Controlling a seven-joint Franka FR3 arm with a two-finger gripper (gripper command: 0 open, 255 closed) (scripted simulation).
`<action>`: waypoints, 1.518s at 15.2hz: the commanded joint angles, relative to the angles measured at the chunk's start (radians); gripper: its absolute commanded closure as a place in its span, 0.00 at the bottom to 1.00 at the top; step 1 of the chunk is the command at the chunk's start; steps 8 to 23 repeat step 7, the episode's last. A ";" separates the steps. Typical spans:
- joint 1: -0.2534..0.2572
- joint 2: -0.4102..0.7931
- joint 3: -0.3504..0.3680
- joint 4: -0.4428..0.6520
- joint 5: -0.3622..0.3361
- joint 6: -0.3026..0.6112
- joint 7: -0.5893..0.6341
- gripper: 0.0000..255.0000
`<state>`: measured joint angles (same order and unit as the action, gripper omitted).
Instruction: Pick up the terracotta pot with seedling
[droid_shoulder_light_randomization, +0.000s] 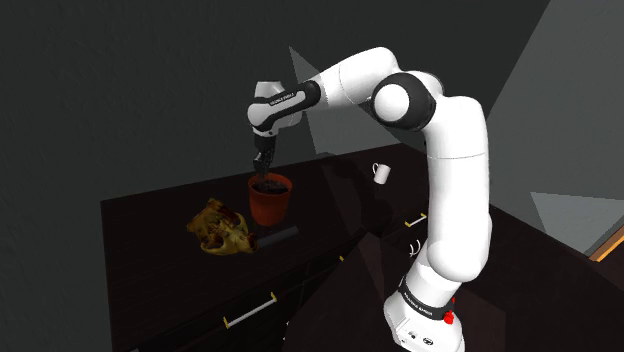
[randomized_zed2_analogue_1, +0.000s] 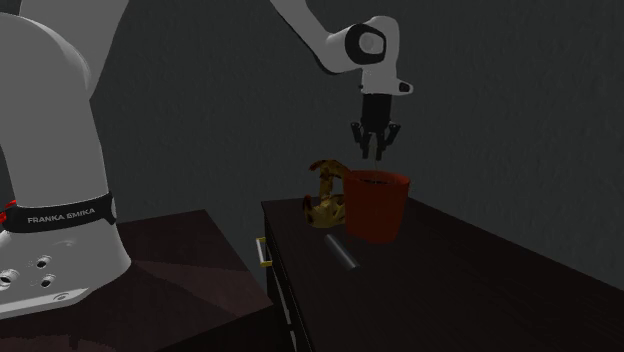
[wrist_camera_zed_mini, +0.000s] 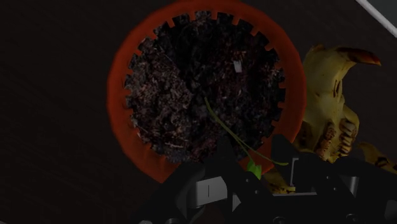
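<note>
The terracotta pot (droid_shoulder_light_randomization: 270, 199) stands upright on the dark cabinet top (droid_shoulder_light_randomization: 160, 215), full of dark soil. In the wrist view, a thin green seedling (wrist_camera_zed_mini: 234, 135) leans out of the soil toward the rim of the pot (wrist_camera_zed_mini: 121, 83). My black gripper (droid_shoulder_light_randomization: 263, 162) hangs just above the pot's mouth, pointing down, touching nothing. In the second exterior view the gripper (randomized_zed2_analogue_1: 376, 150) hovers over the near rim of the pot (randomized_zed2_analogue_1: 378, 208). Seen from the wrist, the gripper (wrist_camera_zed_mini: 251, 183) is open, its fingers standing apart over the rim on the side nearest the skull.
A yellowish animal skull (droid_shoulder_light_randomization: 220, 228) lies right beside the pot, and a dark cylinder (droid_shoulder_light_randomization: 276, 238) rests in front of both. A white mug (droid_shoulder_light_randomization: 381, 173) sits further along the cabinet top. Drawer handles (droid_shoulder_light_randomization: 250, 311) line the cabinet front. The stand (droid_shoulder_light_randomization: 425, 325) is at the lower right.
</note>
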<state>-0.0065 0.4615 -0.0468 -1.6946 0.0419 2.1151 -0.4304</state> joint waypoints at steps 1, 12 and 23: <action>0.002 -0.019 0.000 0.004 -0.001 -0.018 0.003 1.00; 0.002 -0.042 -0.001 0.027 -0.003 -0.064 0.004 1.00; 0.002 -0.042 -0.001 0.027 -0.003 -0.064 0.004 1.00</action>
